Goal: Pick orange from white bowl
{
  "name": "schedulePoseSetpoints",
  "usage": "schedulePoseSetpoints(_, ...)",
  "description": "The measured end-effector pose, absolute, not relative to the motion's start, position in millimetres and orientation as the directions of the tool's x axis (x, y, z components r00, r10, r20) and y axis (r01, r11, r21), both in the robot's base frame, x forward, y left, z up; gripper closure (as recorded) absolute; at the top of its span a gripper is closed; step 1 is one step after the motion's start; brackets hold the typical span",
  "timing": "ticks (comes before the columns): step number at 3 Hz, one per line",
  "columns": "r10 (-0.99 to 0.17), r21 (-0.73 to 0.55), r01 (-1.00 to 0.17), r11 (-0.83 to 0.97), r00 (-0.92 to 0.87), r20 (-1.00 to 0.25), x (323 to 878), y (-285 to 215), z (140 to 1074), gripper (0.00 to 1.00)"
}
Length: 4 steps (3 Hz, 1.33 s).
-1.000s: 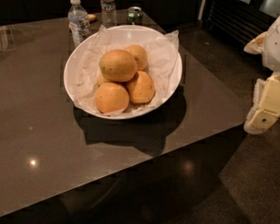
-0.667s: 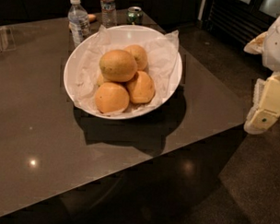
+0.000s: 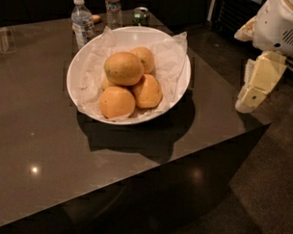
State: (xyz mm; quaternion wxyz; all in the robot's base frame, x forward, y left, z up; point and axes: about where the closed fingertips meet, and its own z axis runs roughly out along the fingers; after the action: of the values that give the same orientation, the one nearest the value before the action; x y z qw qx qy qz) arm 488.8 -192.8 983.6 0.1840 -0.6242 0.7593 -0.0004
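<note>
The white bowl (image 3: 179, 86), wide and shallow and lined with crumpled white paper, sits on the dark table. Several round fruits lie in it. The orange (image 3: 123, 68), the largest, dull yellowish-orange with faint speckles, rests on top of the pile. Smaller, brighter ones lie beside and below it. My gripper (image 3: 247, 101) hangs on the white arm at the right edge of the view, off the table's right corner, well to the right of the bowl and clear of it.
Two water bottles (image 3: 83, 20) and a green can (image 3: 140, 15) stand behind the bowl at the table's far side. A clear glass item (image 3: 5, 39) sits at the far left. The table's right corner (image 3: 267, 124) lies just under the arm.
The arm and gripper have moved a little left and up, closer to the table's right corner. The bowl and fruit have not moved.
</note>
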Motion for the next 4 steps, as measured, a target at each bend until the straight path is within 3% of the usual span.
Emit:
schedulePoseSetpoints(2, -0.947, -0.241, -0.945, 0.222, -0.151, -0.283, 491, -192, 986, 0.0)
schedulePoseSetpoints(4, -0.926, -0.253, -0.952, 0.171, -0.067, -0.371, 535, -169, 992, 0.0)
